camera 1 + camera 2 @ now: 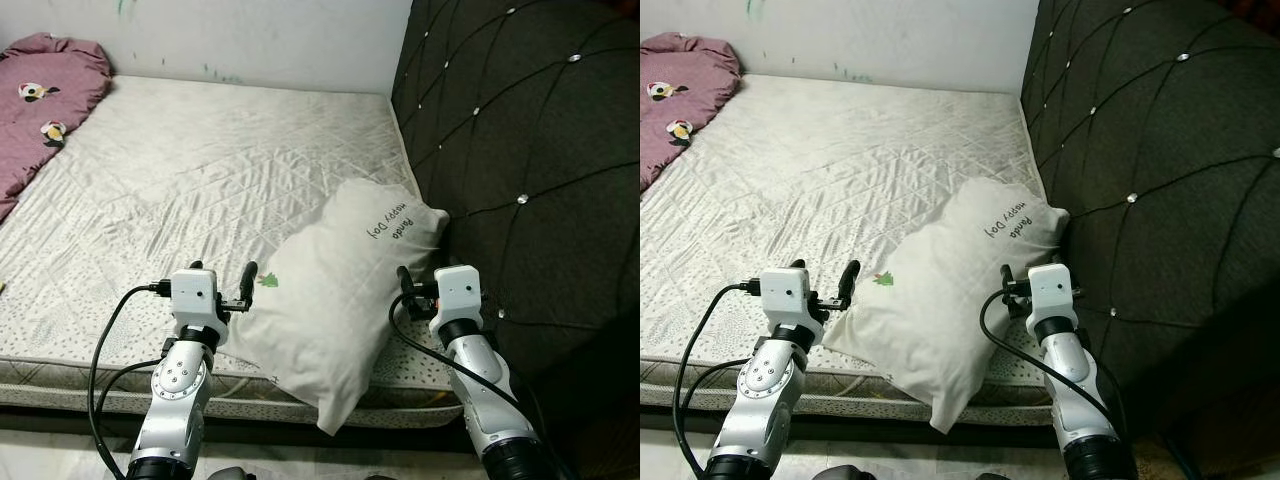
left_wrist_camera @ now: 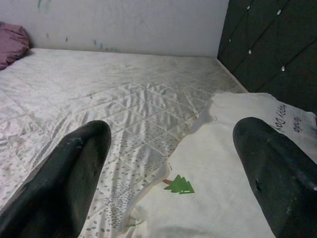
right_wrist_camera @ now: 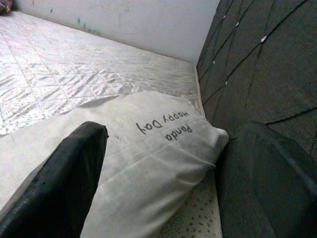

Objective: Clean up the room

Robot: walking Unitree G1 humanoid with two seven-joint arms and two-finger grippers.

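Item: white pillow (image 1: 335,300), lower centre of frame, overhanging the bed (image 1: 180,170) edge beside the headboard (image 1: 530,150). Left end effector (image 1: 222,290) and right end effector (image 1: 410,290) flank it, both spread, empty. I'd pinch both sides evenly, then lift.

Head eyes look down over the pillow (image 1: 330,300) — wrist views sit close, sharing it.
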